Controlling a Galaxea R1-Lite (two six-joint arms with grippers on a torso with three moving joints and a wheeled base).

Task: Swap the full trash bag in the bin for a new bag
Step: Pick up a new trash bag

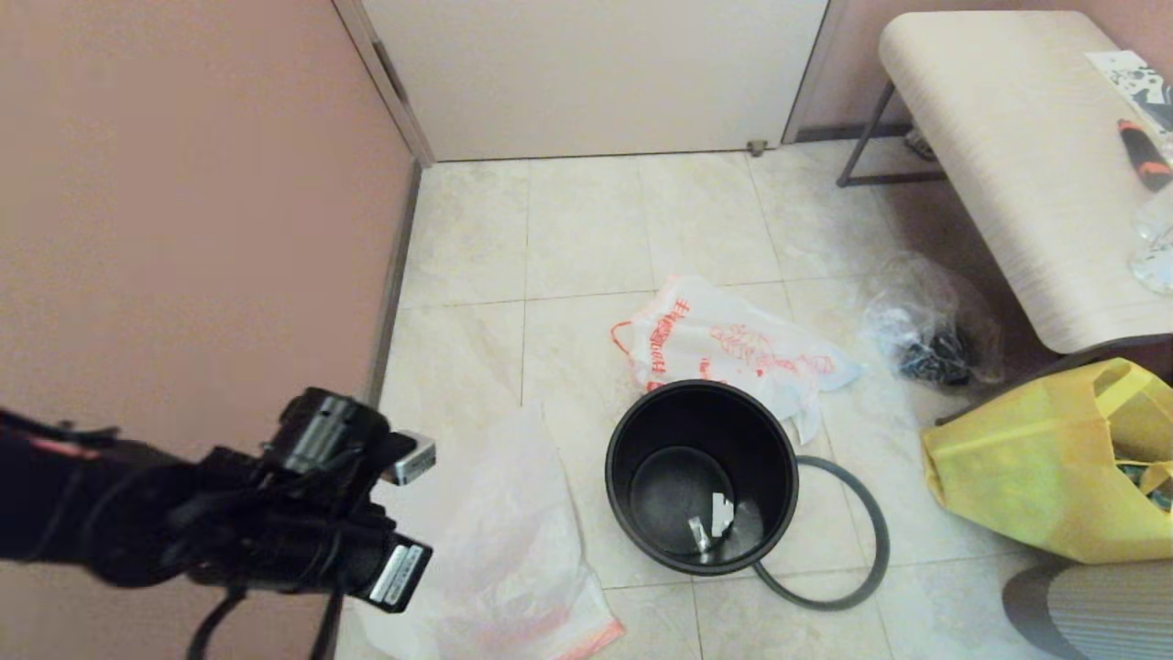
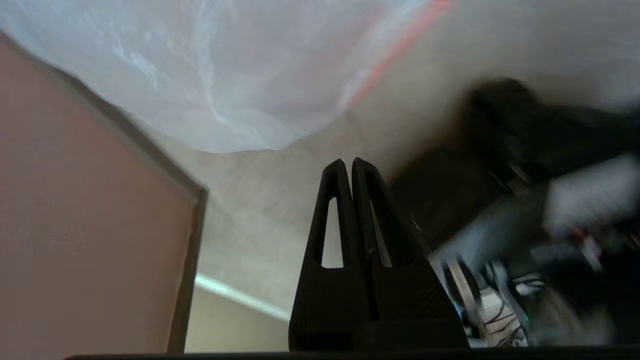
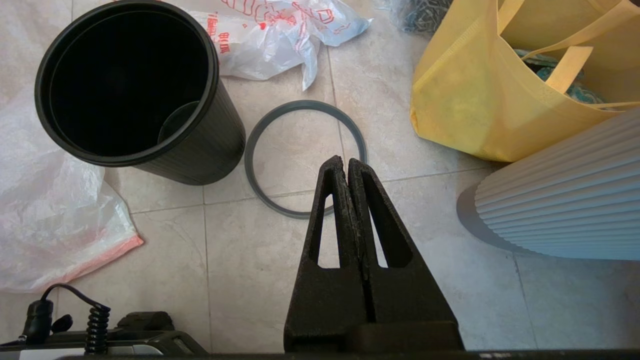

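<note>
The new bag [image 1: 504,541] is spread flat on the floor just left of the bin [image 1: 701,477]; it looks feather-light, floppy and slippery, so it's probably best pinched at the pink-orange edge or a raised wrinkle. The full trash bag [image 1: 724,348] is already out, crumpled on the tiles behind the bin; the grey hoop [image 1: 848,532] is lying beside it. The left hand [image 2: 347,165] is raised near the new bag, fingers pressed together, nothing held; the right hand [image 3: 345,162] is parked, closed and empty too.

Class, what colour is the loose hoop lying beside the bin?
Grey hoop; right wrist view shows it best.
</note>
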